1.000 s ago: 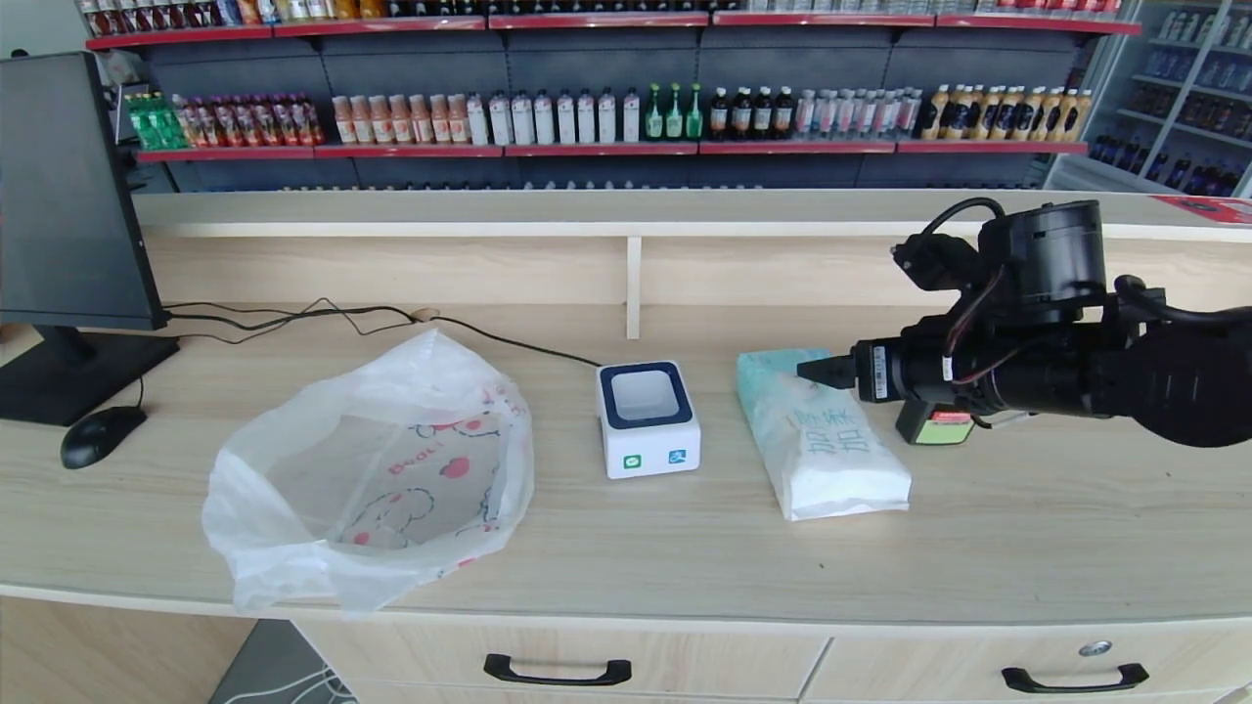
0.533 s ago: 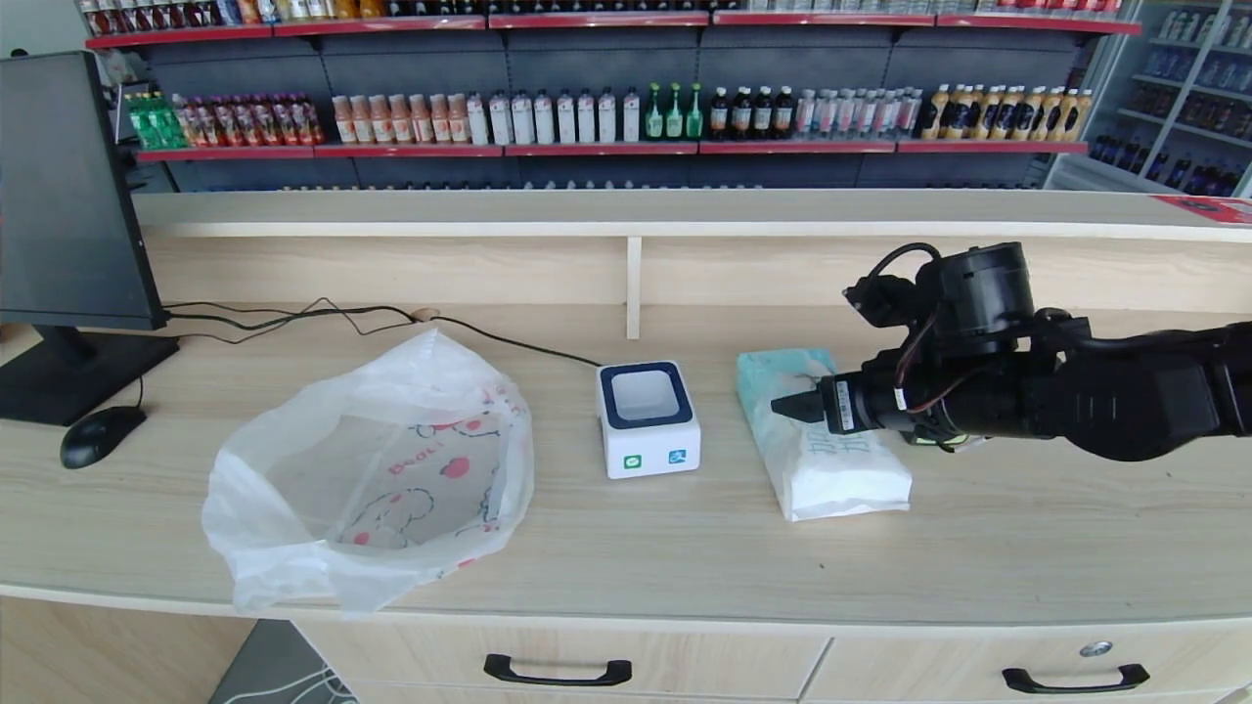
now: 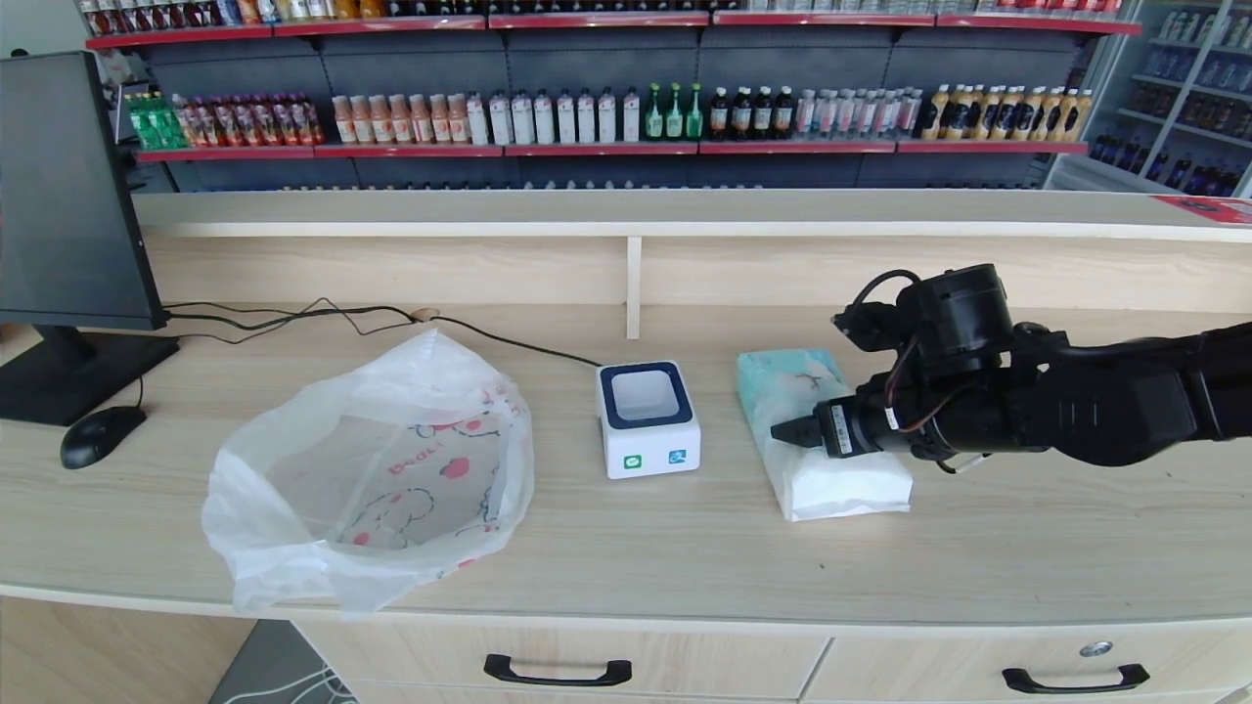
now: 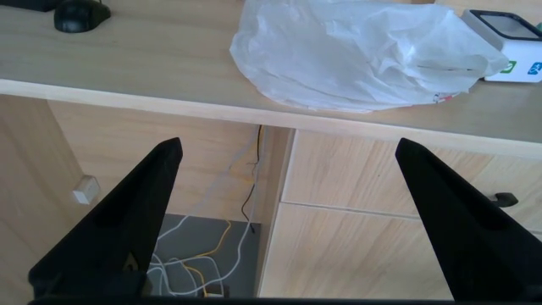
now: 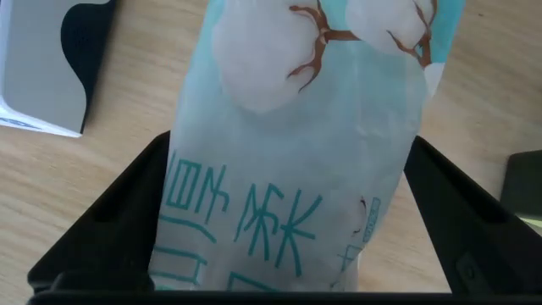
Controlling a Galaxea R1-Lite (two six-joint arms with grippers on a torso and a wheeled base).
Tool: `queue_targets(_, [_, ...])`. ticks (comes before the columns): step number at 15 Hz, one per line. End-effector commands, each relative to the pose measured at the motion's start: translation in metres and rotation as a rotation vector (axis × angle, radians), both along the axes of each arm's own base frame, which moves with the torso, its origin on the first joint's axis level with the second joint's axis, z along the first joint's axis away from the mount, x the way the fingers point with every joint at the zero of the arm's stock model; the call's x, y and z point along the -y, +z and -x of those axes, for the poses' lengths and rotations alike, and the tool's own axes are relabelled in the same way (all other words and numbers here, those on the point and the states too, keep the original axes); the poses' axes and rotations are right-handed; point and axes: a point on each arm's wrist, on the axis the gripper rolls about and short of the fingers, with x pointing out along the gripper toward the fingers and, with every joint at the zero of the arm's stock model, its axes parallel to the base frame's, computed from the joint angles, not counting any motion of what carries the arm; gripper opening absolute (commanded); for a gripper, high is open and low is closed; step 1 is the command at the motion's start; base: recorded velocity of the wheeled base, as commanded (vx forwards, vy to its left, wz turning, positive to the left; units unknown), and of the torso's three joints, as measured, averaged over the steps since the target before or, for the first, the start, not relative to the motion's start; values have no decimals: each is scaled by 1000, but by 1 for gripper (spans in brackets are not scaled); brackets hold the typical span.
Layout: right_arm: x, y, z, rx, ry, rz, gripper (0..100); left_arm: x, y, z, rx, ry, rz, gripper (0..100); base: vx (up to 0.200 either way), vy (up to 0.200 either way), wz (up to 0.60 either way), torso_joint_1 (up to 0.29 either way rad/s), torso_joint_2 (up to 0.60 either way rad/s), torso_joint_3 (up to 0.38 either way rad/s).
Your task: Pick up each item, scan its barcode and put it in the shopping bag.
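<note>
Looking across the pale wooden counter (image 3: 685, 557), you see the tissue pack (image 3: 782, 381) lying flat on it, just to the right of the small white scanner (image 3: 648, 418). Your right gripper (image 3: 782, 431) is low over the pack's middle. Its fingers are spread wide, one down each long side of the pack, and the pack rests on the counter. You cannot tell whether the fingers touch its wrapper.

The shopping bag (image 3: 372, 479) sits left of the scanner, slumped with its mouth open upward, near the counter's front edge. Farther left stand a dark monitor (image 3: 68, 196) and a black mouse (image 3: 101, 434), with cables (image 3: 293, 318) trailing along the back of the counter.

Your left gripper (image 4: 288, 148) hangs below the counter's front edge, facing the drawers (image 4: 364, 246), its fingers wide apart and holding nothing.

Behind the counter, red-edged shop shelves (image 3: 411, 152) carry rows of bottles (image 3: 587, 115).
</note>
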Motion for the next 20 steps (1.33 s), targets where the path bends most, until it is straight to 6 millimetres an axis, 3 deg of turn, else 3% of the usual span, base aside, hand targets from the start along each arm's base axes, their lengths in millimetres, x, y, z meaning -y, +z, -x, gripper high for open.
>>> queue_targets(1, [-1, -7, -2, -19, -4, 13, 100, 0, 0, 0, 0, -1, 1, 100, 0, 0, 0, 0, 0, 0])
queue_targets(15, [-6, -8, -5, -13, -1, 12, 100, 0, 0, 0, 0, -1, 1, 100, 0, 0, 0, 0, 0, 0])
queue_targets(16, [-6, -6, -4, -10, -8, 2, 0, 0, 0, 0, 0, -1, 1, 100, 0, 0, 0, 0, 0, 0])
queue_targets(20, [-6, -4, 3, -17, -15, -14, 0, 0, 0, 0, 0, -1, 1, 100, 0, 0, 0, 0, 0, 0])
